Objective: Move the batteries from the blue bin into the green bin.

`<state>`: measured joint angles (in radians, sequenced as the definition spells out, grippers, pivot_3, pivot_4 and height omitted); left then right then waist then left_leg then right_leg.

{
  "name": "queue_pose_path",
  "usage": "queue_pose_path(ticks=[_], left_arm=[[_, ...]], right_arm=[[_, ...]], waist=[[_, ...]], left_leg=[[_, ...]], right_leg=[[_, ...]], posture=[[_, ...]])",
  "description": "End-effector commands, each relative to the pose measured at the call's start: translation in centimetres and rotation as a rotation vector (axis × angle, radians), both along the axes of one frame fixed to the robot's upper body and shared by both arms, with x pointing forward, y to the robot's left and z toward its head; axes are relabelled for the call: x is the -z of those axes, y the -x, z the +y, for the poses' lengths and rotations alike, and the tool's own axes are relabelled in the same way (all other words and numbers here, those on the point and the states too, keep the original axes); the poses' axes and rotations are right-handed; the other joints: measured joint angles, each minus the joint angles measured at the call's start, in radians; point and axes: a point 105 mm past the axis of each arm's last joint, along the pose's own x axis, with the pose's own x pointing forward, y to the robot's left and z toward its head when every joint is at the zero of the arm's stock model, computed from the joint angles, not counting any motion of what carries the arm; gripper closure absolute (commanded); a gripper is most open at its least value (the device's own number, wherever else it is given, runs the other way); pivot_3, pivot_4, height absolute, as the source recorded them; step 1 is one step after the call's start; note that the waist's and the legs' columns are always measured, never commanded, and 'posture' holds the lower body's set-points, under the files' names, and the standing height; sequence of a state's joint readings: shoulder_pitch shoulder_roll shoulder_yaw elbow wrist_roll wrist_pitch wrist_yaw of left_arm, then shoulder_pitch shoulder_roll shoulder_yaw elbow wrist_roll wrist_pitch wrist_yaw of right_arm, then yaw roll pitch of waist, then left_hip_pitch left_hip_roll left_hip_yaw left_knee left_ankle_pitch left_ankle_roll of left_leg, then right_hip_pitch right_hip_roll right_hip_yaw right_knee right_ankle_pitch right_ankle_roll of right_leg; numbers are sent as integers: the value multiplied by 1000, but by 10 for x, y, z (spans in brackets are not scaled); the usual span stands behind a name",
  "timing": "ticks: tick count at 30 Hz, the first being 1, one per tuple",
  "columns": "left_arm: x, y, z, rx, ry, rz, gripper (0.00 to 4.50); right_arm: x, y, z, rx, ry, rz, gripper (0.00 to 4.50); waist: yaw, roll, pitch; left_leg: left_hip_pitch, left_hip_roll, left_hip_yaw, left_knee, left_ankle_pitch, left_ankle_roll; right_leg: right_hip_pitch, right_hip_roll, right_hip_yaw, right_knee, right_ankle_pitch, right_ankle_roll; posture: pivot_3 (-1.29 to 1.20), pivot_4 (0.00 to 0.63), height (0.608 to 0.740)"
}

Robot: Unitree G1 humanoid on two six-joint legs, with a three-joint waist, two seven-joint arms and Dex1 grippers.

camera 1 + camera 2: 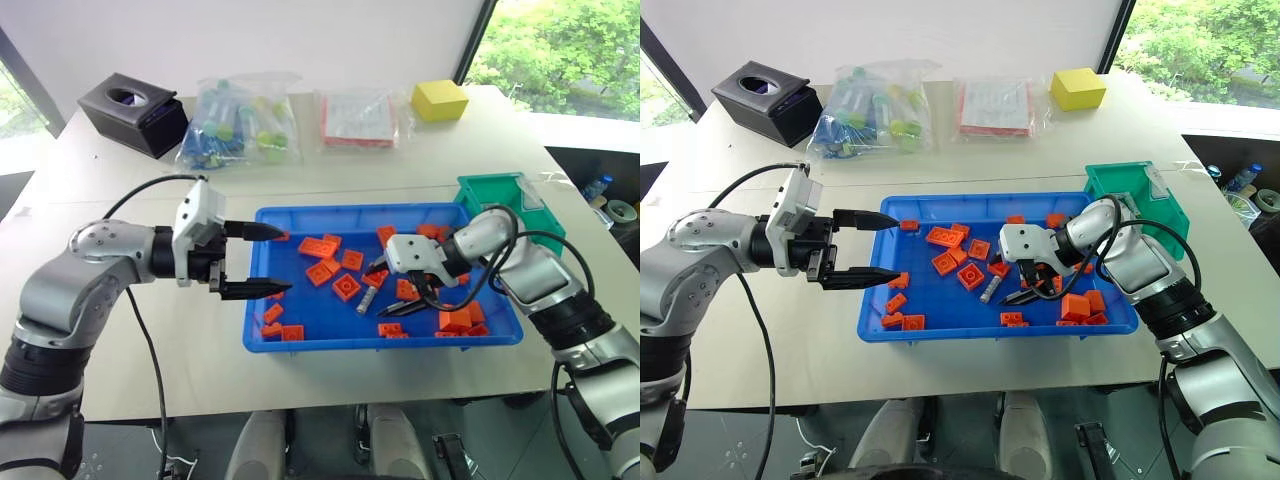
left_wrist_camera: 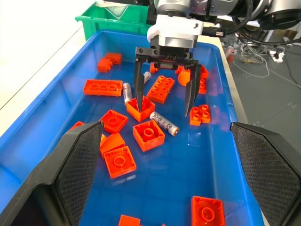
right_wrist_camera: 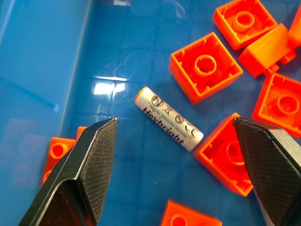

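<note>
— Nearest us, what's at the front of the blue bin (image 1: 300,345)?

— Orange bricks (image 1: 283,331) along its near wall, on the robot's left side. More bricks are scattered over the rest of the bin floor.

— And the batteries?

— One battery (image 3: 168,118) lies flat on the blue floor directly under the right gripper (image 2: 164,103), between its two black fingers (image 3: 89,160), touching neither. It rests just beside an orange brick at one end. A second battery (image 2: 126,91) lies near it among the bricks, close to one fingertip.

— So the right fingers are released?

— Yes, spread wide, pointing down into the bin, holding nothing.

— The left gripper (image 1: 258,260)?

— It hovers over the bin's left edge, fingers level and spread apart, empty.

— Where's the green bin (image 1: 487,192)?

— On the table, just beside the blue bin's far right corner, behind the right arm.

— Anything else on the table?

— A yellow block (image 1: 439,100), a black tissue box (image 1: 135,112) and clear plastic bags (image 1: 238,125) along the far side.
</note>
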<state>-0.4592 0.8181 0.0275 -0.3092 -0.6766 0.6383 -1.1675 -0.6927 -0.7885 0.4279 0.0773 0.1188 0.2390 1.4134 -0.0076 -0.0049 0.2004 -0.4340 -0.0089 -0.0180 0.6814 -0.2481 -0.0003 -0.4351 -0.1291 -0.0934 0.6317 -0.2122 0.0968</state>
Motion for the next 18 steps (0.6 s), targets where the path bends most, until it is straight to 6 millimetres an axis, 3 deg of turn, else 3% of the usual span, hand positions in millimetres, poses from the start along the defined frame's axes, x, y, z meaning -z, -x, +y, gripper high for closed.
queue_pose_path(ticks=[1, 9, 18], left_arm=[[-14, 0, 3, -8, 9, -72, 0], [-16, 0, 1, -7, 13, -77, 0], [-17, -2, 2, -11, 13, -81, 0]], right_arm=[[2, 3, 1, -28, 11, -21, 488], [7, 0, 0, -36, 24, -62, 488], [-24, -15, -5, -2, 5, -136, 488]], waist=[[-1, 0, 0], [-2, 0, 0], [-1, 0, 0]], left_leg=[[0, 0, 0, 0, 0, 0], [2, 0, 0, 0, 0, 0], [2, 0, 0, 0, 0, 0]], right_leg=[[0, 0, 0, 0, 0, 0], [2, 0, 0, 0, 0, 0], [2, 0, 0, 0, 0, 0]], posture=[[0, 150, 692], [0, 150, 692], [0, 150, 692]])
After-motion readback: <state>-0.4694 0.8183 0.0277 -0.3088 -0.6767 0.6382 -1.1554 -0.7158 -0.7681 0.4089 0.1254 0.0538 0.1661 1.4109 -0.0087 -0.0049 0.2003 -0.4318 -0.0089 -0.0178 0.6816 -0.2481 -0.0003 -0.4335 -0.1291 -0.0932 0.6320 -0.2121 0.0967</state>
